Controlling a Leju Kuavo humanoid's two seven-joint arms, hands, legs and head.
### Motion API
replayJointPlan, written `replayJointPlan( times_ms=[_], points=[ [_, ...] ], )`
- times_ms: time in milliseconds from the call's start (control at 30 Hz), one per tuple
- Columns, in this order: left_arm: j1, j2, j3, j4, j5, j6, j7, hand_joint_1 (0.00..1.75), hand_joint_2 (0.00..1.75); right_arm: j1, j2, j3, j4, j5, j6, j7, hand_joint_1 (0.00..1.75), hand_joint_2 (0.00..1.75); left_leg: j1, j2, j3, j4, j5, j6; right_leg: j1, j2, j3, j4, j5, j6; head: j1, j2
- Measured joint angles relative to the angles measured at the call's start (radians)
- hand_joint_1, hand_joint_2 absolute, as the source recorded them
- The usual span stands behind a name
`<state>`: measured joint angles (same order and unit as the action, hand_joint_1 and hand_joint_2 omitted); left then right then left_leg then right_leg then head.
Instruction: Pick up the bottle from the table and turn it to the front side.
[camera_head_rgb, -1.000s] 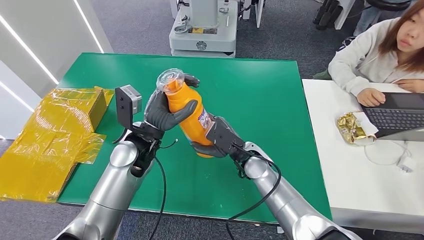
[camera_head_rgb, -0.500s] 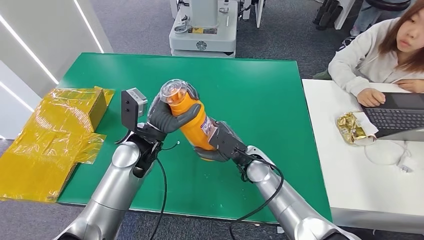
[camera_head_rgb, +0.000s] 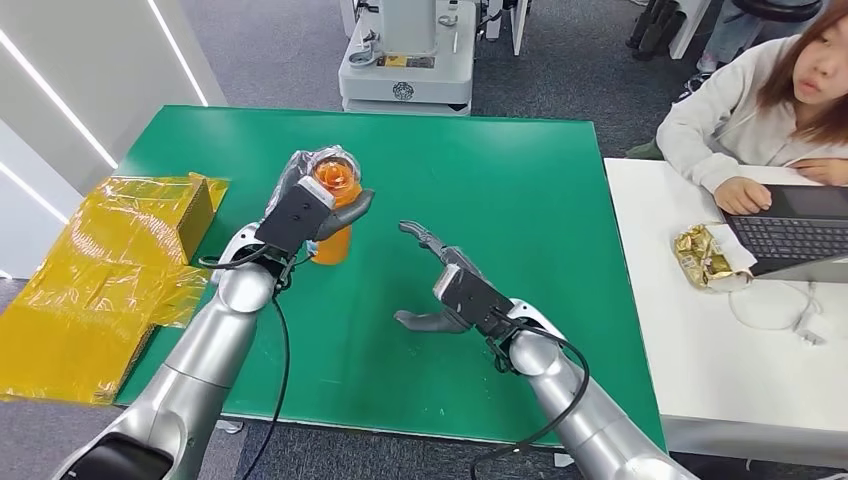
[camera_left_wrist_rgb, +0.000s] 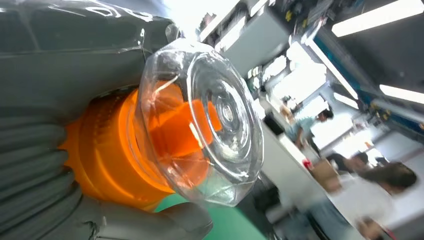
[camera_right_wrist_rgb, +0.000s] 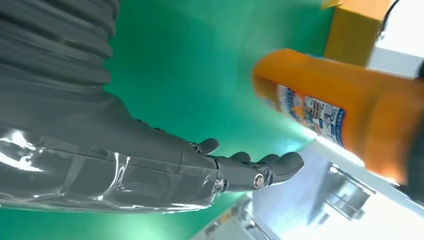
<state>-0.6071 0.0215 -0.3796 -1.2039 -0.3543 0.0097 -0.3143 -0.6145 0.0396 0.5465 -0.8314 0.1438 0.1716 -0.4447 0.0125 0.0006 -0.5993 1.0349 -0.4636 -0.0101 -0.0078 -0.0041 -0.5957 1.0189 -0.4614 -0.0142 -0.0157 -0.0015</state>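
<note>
Fingers of the left hand (camera_head_rgb: 305, 205) were wrapped around the orange plastic bottle with a clear domed cap (camera_head_rgb: 333, 212), which was held above the left part of the green counter (camera_head_rgb: 520, 180). The right hand (camera_head_rgb: 452, 285) was kept apart from it over the counter, its fingers (camera_right_wrist_rgb: 260, 167) spread and nothing gripped. Yellow crinkled wrapping (camera_head_rgb: 90, 270) was seen at the counter's left edge.

Silver arms (camera_head_rgb: 200, 360), dark grey fingers (camera_head_rgb: 420, 236)
</note>
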Motion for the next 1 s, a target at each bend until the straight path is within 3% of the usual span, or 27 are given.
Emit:
replayJointPlan(
  times_ms=[300, 500, 600, 833, 1000],
  points=[
    [-0.117, 0.063, -0.003, 0.150, -0.328, 0.163, -0.012, 1.75, 1.75, 0.076, -0.080, -0.003, -0.232, 0.000, 0.001, -0.017, 0.00, 1.75, 0.000, 0.001, 0.000, 0.001, 0.000, 0.000, 0.000, 0.001, 0.000, 0.000, 0.000, 0.000, 0.000, 0.000],
    [-0.250, 0.092, -0.082, 0.275, -0.774, 0.358, 0.060, 1.75, 1.75, 0.145, -0.122, -0.029, -0.376, 0.024, -0.013, 0.001, 0.00, 1.75, 0.000, 0.000, 0.000, 0.001, 0.000, 0.000, 0.000, 0.001, 0.000, 0.000, 0.000, 0.000, 0.000, 0.000],
    [-0.333, 0.100, -0.146, 0.348, -0.972, 0.409, 0.094, 1.75, 1.75, 0.180, -0.136, -0.041, -0.433, 0.044, -0.020, 0.007, 0.00, 1.75, 0.000, 0.000, -0.001, 0.001, 0.000, 0.000, 0.000, 0.001, 0.000, 0.000, 0.000, 0.000, 0.000, 0.000],
    [-0.444, 0.101, -0.239, 0.460, -1.134, 0.427, 0.125, 1.75, 1.75, 0.222, -0.147, -0.059, -0.493, 0.060, -0.027, -0.002, 0.00, 1.75, 0.000, 0.002, 0.000, 0.001, 0.000, 0.000, 0.000, 0.003, 0.000, 0.000, 0.001, 0.001, 0.000, 0.000],
    [-0.502, 0.122, -0.316, 0.531, -1.150, 0.427, 0.120, 1.75, 1.75, 0.250, -0.150, -0.072, -0.520, 0.069, -0.041, -0.015, 0.00, 1.75, 0.000, 0.003, 0.000, 0.001, 0.000, 0.000, 0.000, 0.003, 0.000, 0.001, 0.001, 0.000, 0.000, 0.000]
  ],
)
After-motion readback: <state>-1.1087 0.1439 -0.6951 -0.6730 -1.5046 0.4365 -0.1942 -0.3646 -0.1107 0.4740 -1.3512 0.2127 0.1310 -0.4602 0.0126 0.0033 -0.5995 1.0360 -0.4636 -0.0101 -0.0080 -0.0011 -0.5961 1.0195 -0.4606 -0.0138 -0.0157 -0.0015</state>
